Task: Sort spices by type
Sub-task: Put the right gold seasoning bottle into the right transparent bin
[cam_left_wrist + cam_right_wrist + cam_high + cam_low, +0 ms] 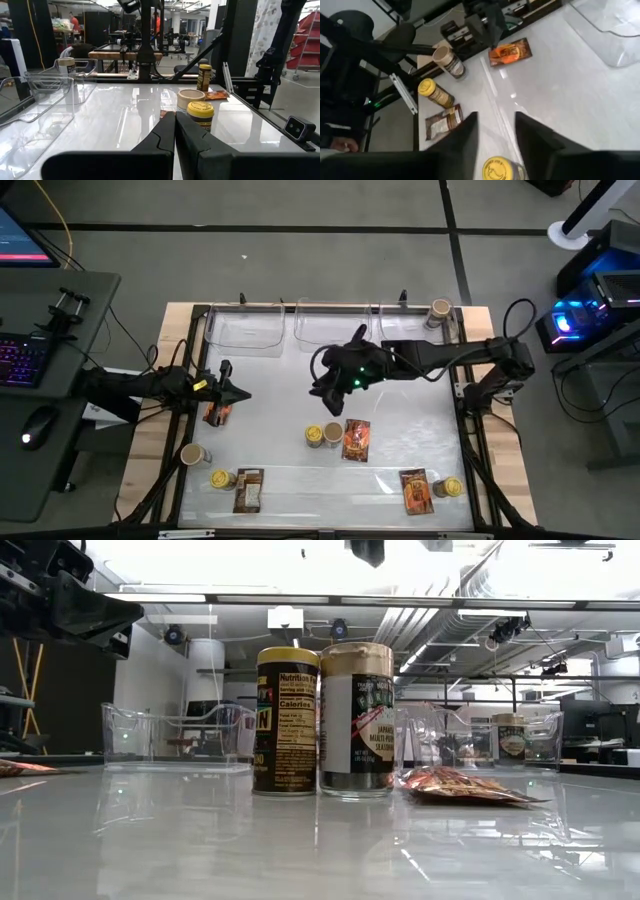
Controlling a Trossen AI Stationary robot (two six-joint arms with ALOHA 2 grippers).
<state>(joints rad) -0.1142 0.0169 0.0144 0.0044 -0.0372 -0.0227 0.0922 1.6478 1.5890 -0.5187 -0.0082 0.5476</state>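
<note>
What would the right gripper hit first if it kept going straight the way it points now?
Most likely the yellow-lidded jar mid-table: the right wrist view frames it between the right gripper's open fingers, a tan-lidded jar beside it. Depth is unclear. The left gripper waits on the left.

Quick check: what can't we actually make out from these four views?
- High view: the packet lies partly under the left gripper, and its print is too small to read.
- Right wrist view: the yellow-lidded jar is cut off by the bottom edge, so only its lid shows.
- Low view: no fingertips show, because the arms are cropped at the top edge.
</note>
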